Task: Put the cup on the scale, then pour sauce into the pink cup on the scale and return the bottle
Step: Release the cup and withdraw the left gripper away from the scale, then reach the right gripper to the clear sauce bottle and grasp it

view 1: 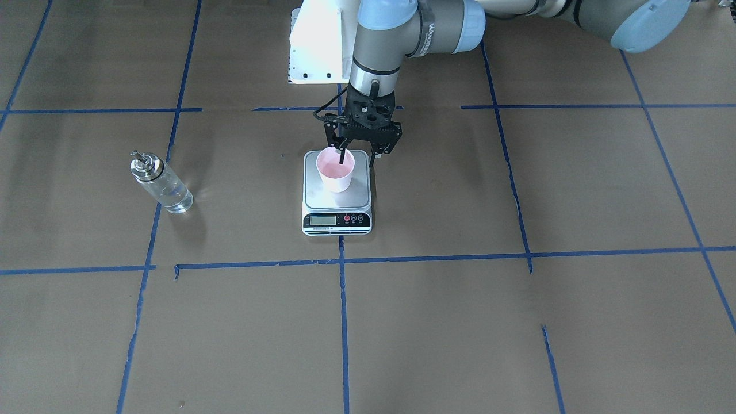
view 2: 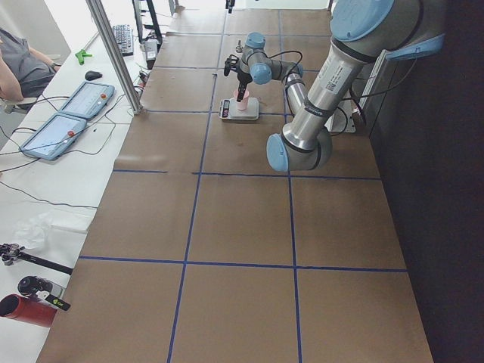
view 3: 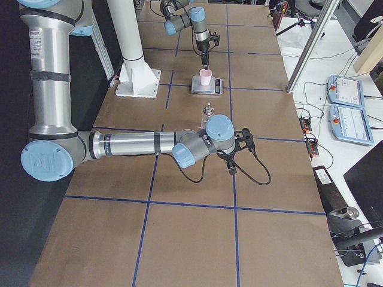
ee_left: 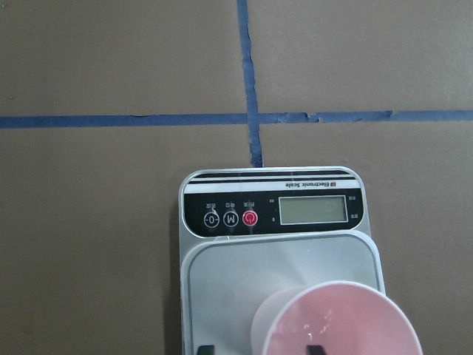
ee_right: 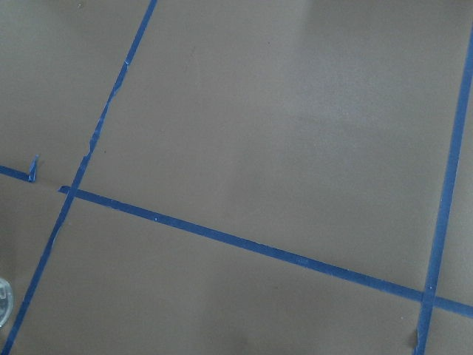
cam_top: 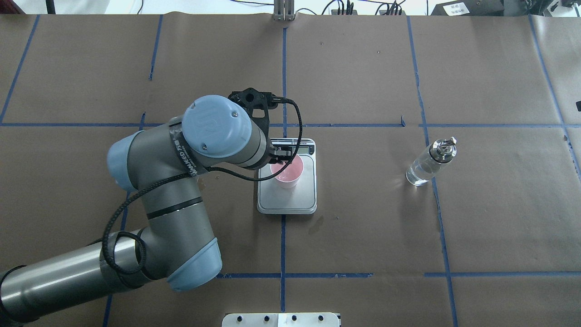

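While the left claw [view 1: 357, 163] hangs released with one finger inside the cup [view 1: 336, 175] on the scale [view 1: 322, 200], a crooked lift could snag its rim and topple it. Bottle [view 1: 163, 185] stands well apart; right claw [view 3: 232, 166], can't tell.

Overhead and front-facing cameras look steeply down from opposite sides, sharing the scale [view 1: 345, 198]; wrist cameras sit close.

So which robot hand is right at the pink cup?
The left gripper: it straddles the rim of the cup on the scale. The right gripper hangs off by the bottle.
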Robot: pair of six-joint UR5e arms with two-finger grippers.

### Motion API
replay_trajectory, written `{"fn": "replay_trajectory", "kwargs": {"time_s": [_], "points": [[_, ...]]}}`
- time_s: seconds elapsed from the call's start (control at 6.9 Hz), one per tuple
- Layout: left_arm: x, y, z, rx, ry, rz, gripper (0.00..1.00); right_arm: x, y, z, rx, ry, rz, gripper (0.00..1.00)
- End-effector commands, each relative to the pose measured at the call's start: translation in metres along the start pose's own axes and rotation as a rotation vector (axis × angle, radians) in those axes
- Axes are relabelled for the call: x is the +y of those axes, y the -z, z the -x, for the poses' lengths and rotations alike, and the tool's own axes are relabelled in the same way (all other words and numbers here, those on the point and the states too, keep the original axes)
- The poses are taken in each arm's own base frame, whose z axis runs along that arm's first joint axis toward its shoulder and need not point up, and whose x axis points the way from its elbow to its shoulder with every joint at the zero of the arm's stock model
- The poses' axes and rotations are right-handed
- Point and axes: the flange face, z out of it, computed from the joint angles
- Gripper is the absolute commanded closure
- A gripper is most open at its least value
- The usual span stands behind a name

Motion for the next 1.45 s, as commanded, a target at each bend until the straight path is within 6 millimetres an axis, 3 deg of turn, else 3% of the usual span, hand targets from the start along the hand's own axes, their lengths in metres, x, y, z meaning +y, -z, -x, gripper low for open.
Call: {"fn": "replay_trajectory", "kwargs": {"time_s": [0.0,0.14,0.29,0.43,0.58,0.72,0.87,1.01,1.16,1.3], "points": [[-0.039,0.056,0.067,-0.053,-0.071,-0.073,0.0,-0.003,0.005,0.007,0.0,-0.024,-0.011,0.0],[-0.068,0.076,0.12,-0.094,-0.16,-0.082,0.0,-0.005,0.01,0.013,-0.001,-0.046,-0.021,0.0],[-0.091,0.093,0.196,-0.152,-0.294,-0.065,0.0,-0.008,0.011,0.021,-0.007,-0.069,-0.024,0.0],[-0.116,0.117,0.273,-0.206,-0.443,-0.04,0.0,-0.012,0.013,0.043,-0.022,-0.093,-0.029,0.0],[-0.13,0.14,0.364,-0.225,-0.511,0.021,0.0,-0.016,0.012,0.077,-0.026,-0.129,-0.034,0.0],[-0.145,0.161,0.467,-0.272,-0.468,0.066,0.0,-0.018,0.003,0.119,-0.023,-0.16,-0.037,0.0],[-0.147,0.158,0.552,-0.323,-0.469,0.149,0.0,-0.017,-0.005,0.168,-0.033,-0.194,-0.04,0.0],[-0.138,0.195,0.654,-0.359,-0.371,0.154,0.0,-0.011,-0.014,0.22,-0.05,-0.231,-0.044,0.0],[-0.11,0.204,0.697,-0.293,-0.265,0.174,0.0,-0.001,-0.022,0.263,-0.051,-0.257,-0.05,0.0],[-0.069,0.2,0.725,-0.229,-0.196,0.195,0.0,0.012,-0.008,0.309,-0.037,-0.275,-0.032,0.0]]}}
